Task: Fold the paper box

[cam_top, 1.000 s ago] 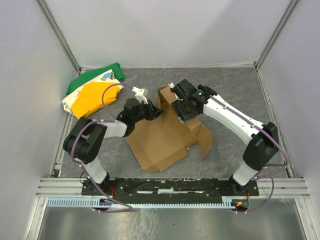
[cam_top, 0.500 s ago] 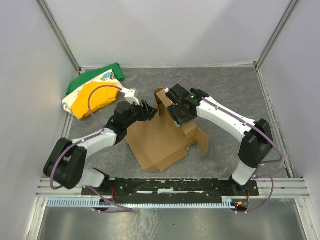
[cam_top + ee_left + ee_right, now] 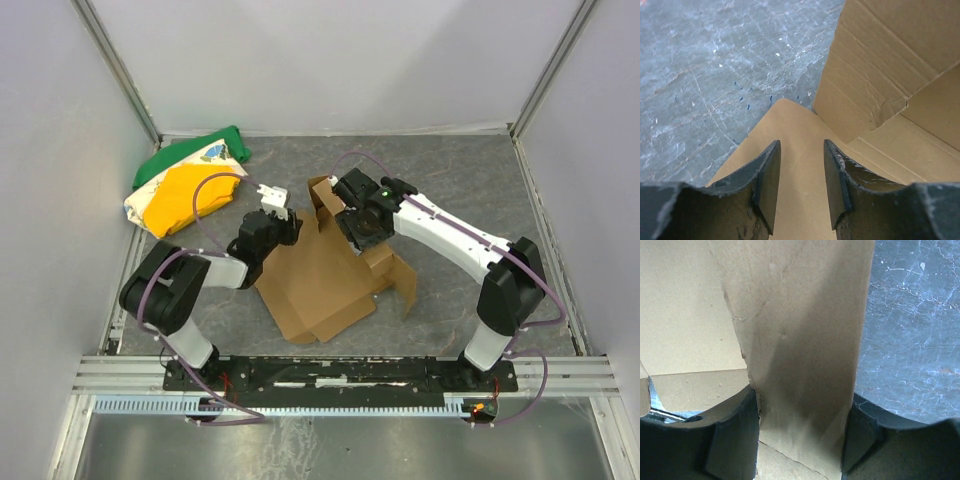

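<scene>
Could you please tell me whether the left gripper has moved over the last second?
Yes. In the top view the left gripper has drawn back leftward, away from the paper box's upright flap and nearer the cloth bundle.

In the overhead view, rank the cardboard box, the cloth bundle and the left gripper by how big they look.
1. cardboard box, largest
2. cloth bundle, somewhat smaller
3. left gripper, clearly smallest, even though it is raised a little toward the camera
</scene>
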